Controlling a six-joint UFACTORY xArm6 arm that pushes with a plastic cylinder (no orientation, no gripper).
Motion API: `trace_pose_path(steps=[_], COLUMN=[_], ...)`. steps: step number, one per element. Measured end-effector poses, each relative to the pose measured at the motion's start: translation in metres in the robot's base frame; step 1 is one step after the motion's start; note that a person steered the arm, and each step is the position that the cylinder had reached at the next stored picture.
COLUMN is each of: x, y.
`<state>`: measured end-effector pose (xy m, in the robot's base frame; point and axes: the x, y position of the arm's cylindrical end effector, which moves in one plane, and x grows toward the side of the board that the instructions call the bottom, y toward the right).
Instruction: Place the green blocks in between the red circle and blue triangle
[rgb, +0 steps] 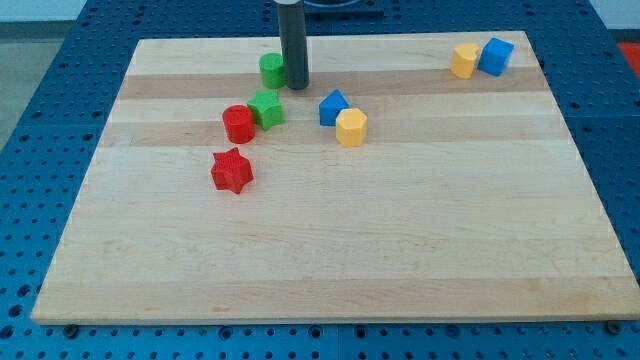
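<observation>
My tip (295, 86) rests on the board just right of the green round block (271, 70), touching or nearly touching it. The green star block (266, 107) lies below that, against the red circle block (238, 124) on its lower left. The blue triangle block (333, 107) sits to the right of the green star, with a gap between them. My tip stands behind that gap.
A yellow hexagon block (351, 127) touches the blue triangle at its lower right. A red star block (232, 171) lies below the red circle. A yellow block (464, 60) and a blue cube (495, 56) sit together at the top right of the wooden board (330, 250).
</observation>
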<state>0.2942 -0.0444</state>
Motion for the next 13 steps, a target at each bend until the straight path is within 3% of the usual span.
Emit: trace_pose_path(steps=[2, 6, 9, 13], x=[-0.037, -0.042, -0.022, 0.035], y=[0.012, -0.101, -0.053, -0.015])
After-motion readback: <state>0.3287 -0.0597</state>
